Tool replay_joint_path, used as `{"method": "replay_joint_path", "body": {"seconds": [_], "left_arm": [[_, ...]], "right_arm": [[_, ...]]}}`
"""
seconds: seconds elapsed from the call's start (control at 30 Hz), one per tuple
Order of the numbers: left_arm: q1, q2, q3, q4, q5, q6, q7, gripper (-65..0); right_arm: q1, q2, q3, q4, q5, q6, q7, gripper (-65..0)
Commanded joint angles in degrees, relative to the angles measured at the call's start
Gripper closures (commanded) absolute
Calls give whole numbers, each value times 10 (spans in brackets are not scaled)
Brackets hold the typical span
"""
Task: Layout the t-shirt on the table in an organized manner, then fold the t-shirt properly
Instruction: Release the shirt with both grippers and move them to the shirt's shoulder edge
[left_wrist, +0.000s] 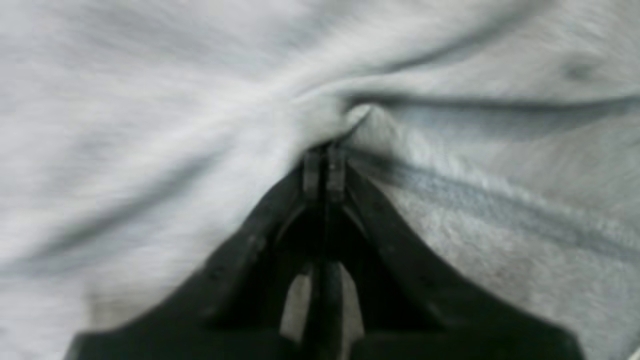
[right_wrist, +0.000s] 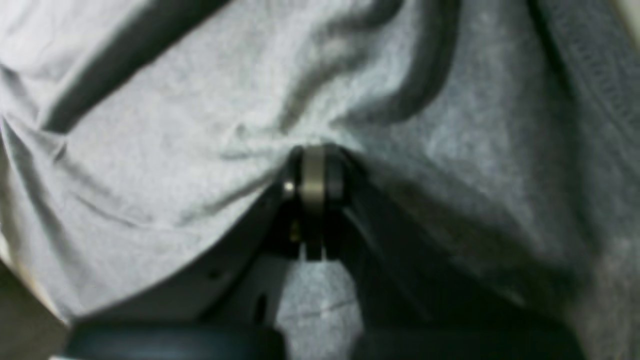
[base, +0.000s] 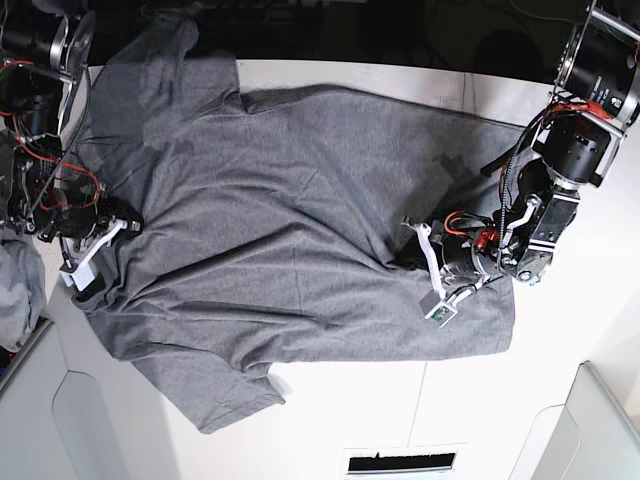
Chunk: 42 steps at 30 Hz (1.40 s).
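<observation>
Cloth of the t-shirt pinched in both fingers, left and right, may slip free, bunching on the table.

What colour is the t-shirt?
Plain heather grey t-shirt, no print; clearest in the base view.

White table; grey t-shirt spread across it, slightly rumpled.
</observation>
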Motion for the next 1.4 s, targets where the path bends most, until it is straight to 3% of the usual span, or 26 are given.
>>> {"method": "replay_joint_path", "body": {"seconds": [0.0, 0.23, 0.3, 0.43, 0.53, 0.67, 0.8, 1.17, 1.3, 1.37], "left_arm": [[-19, -6, -1, -13, 31, 17, 13, 0], [-72, -9, -1, -50, 42, 16, 16, 0], [-77, -20, -1, -39, 35, -1, 25, 0], [-67, -60, -1, 37, -47, -52, 70, -5], [-46, -106, -1, 112, -115, -65, 96, -55], [-3, -166, -1, 183, -133, -65, 96, -61], [39, -194, -1, 215, -133, -65, 96, -61], [129, -189, -1, 218, -125, -77, 79, -61], [141, -159, -1, 208, -67, -68, 62, -61], [146, -143, -1, 192, -31, -40, 38, -61]], "right_arm": [[16, 6, 0, -3, -23, -13, 1, 0], [52, 6, 0, -4, -26, -17, 7, 0], [56, 7, 0, -3, -20, -17, 5, 0], [56, 19, 0, 7, 15, -14, -7, 0], [55, 29, 0, 16, 49, -3, -26, 0], [49, 31, 0, 45, 80, -3, -57, 0], [7, 31, 0, 95, 108, -3, -73, 0], [-179, 31, 1, 241, 147, 9, -76, 0], [-192, 28, 0, 224, 93, 11, -37, 0], [-190, 28, 0, 208, 72, 11, -14, 0]]}}
